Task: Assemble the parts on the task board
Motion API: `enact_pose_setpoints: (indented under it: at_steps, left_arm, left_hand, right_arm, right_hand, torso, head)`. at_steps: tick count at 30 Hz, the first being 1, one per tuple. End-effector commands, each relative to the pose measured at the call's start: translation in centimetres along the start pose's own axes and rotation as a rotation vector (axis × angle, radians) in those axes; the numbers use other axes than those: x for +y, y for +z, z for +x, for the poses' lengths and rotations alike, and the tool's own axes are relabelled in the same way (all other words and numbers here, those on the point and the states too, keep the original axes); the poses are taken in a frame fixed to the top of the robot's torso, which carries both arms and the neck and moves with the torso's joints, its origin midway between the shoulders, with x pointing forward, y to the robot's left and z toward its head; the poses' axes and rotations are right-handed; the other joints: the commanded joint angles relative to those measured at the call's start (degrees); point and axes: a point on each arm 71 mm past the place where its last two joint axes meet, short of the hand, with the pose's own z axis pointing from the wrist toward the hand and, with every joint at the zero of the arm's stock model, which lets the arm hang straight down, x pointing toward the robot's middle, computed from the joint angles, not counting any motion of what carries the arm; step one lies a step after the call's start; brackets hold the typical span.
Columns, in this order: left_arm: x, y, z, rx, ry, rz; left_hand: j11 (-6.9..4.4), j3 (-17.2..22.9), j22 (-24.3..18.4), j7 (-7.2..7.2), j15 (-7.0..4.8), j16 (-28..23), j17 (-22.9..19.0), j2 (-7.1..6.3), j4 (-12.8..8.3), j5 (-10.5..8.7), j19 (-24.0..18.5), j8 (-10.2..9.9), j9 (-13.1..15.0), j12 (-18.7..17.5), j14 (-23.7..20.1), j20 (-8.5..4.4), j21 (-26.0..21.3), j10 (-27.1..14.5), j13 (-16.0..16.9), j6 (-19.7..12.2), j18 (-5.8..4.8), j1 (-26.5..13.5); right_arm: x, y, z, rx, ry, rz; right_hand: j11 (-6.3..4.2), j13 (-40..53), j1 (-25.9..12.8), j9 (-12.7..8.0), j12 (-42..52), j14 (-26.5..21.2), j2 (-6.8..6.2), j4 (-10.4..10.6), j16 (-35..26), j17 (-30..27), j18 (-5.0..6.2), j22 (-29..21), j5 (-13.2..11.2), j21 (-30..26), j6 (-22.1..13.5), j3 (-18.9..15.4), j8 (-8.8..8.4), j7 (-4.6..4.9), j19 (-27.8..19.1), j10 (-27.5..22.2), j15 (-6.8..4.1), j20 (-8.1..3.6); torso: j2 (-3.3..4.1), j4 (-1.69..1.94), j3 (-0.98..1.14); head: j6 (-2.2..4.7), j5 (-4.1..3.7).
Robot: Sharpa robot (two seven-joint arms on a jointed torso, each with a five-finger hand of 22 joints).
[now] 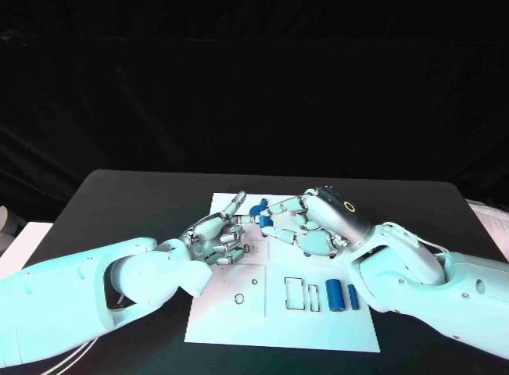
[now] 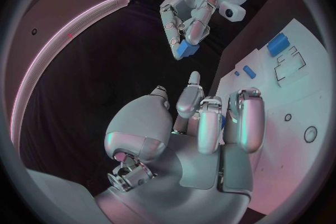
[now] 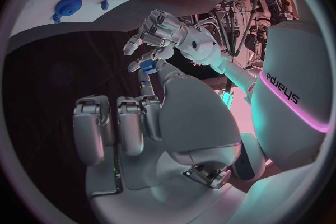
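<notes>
- Left hand point(image 1: 217, 238): raised over the task board point(image 1: 279, 324), fingers curled; whether it grips a part cannot be told.
- Blue part point(image 1: 259, 214): in the air above the board's far end, between the two hands, nearer the right.
- Right hand point(image 1: 313, 223): pinches that blue part at its fingertips, pointing it toward the left hand.
- Two blue pins point(image 1: 342, 296): flat on the board's near right area, long axes running near to far.

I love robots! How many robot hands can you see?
2. The left robot hand and the right robot hand, pinching a blue part, are close together above the task board.
</notes>
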Motion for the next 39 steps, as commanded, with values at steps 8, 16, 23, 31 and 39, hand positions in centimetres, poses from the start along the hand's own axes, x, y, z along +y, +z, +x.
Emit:
enact_pose_setpoints:
  at_steps: [8,16,23,31,39]
  left_arm:
    - [0.26,0.15,1.01,0.087,-0.008,-0.023]
    - [0.35,0.18,1.40,0.108,-0.004,-0.027]
    - [0.41,0.18,1.49,0.111,0.006,-0.033]
    - [0.42,0.17,1.64,0.120,0.006,-0.032]
    - [0.40,0.15,1.64,0.120,0.006,-0.030]
  left_hand:
    - [-0.18,-0.80,4.75,-0.43,0.22,0.17,15.06,0.95,-0.09,0.27,2.20,1.01,0.23,0.89,5.95,0.18,0.47,0.59,1.03,0.60,-0.59,-0.57]
    - [-0.49,-1.06,4.83,-0.80,-0.01,0.17,15.06,1.55,-0.14,0.33,2.15,1.73,0.39,1.30,5.95,0.01,0.56,0.85,1.52,1.51,-0.58,-0.44]
    - [-0.69,-1.14,4.77,-1.03,-0.16,0.17,15.06,1.97,-0.13,0.35,2.09,2.10,0.49,1.45,5.95,-0.12,0.55,0.97,1.72,2.03,-0.56,-0.35]
    - [-0.88,-1.18,4.73,-1.25,-0.32,0.17,15.06,2.32,-0.17,0.37,2.04,2.44,0.57,1.68,5.95,-0.25,0.55,1.20,2.06,2.51,-0.55,-0.17]
    - [-0.96,-1.20,4.70,-1.33,-0.38,0.17,15.06,2.45,-0.19,0.38,2.01,2.57,0.61,1.75,5.95,-0.31,0.54,1.29,2.16,2.70,-0.54,-0.09]
  right_arm:
    - [0.47,0.10,0.09,-0.018,-0.010,-0.039]
    - [0.51,0.16,0.20,-0.013,-0.011,-0.040]
    - [0.45,0.19,0.26,-0.010,-0.014,-0.038]
    - [0.18,0.19,0.41,0.005,-0.019,-0.031]
    - [-0.04,0.14,0.48,0.017,-0.025,-0.025]
  right_hand:
    - [0.24,12.14,0.64,1.89,-0.02,6.08,-0.02,-0.31,0.23,15.10,-0.14,12.41,0.27,0.30,0.67,0.16,0.31,-0.10,4.70,3.75,0.49,0.32]
    - [0.24,12.16,0.65,1.89,0.03,6.08,-0.04,-0.31,0.23,15.10,-0.14,12.41,0.27,0.30,0.67,0.16,0.31,-0.10,4.70,3.76,0.49,0.32]
    - [0.25,12.18,0.67,1.90,0.05,6.08,-0.10,-0.32,0.23,15.10,-0.15,12.45,0.19,0.32,0.70,0.15,0.31,-0.10,4.72,3.77,0.49,0.32]
    - [0.26,12.20,0.66,1.91,0.11,6.08,-0.19,-0.33,0.23,15.10,-0.14,12.42,0.09,0.31,0.72,0.12,0.31,-0.09,4.71,3.79,0.50,0.32]
    - [0.26,12.21,0.64,1.91,0.14,6.08,-0.24,-0.31,0.23,15.10,-0.15,12.47,-0.02,0.34,0.74,0.09,0.31,-0.08,4.74,3.80,0.50,0.32]
  torso:
    - [0.06,0.01,0.09]
    - [0.05,0.11,0.04]
    - [0.06,0.14,0.06]
    - [0.05,0.08,0.06]
    - [0.06,0.06,0.08]
  head:
    - [-0.29,0.10]
    - [-0.35,-0.02]
    - [-0.49,0.01]
    - [-0.52,0.07]
    - [-0.66,0.13]
